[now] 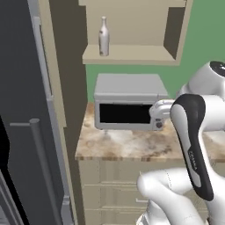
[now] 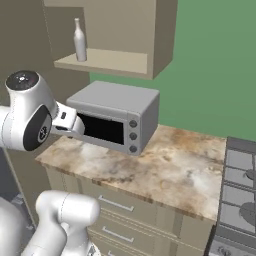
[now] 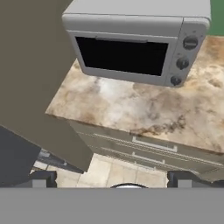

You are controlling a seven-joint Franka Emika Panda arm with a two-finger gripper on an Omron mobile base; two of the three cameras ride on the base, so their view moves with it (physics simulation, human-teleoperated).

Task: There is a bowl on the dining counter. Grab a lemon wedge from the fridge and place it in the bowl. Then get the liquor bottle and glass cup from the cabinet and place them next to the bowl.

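Note:
The liquor bottle (image 1: 103, 37) (image 2: 79, 41), slim and pale, stands upright on the shelf of the open beige cabinet (image 1: 127, 55) (image 2: 107, 62). The grey fridge (image 1: 22, 88) fills the left side, with a long bar handle. In the hand view my gripper (image 3: 113, 180) is open, its two dark fingertips (image 3: 43, 178) far apart with nothing between them. It hangs in front of the worktop, well below the bottle. The bowl, dining counter, lemon wedge and glass cup are out of view.
A grey toaster oven (image 1: 127, 103) (image 2: 115, 117) (image 3: 131, 43) sits on the narrow marbled worktop (image 1: 132, 145) (image 2: 170, 170) directly under the cabinet. Beige drawers (image 3: 148, 151) lie below it. A stove (image 2: 240, 200) borders the worktop on the right.

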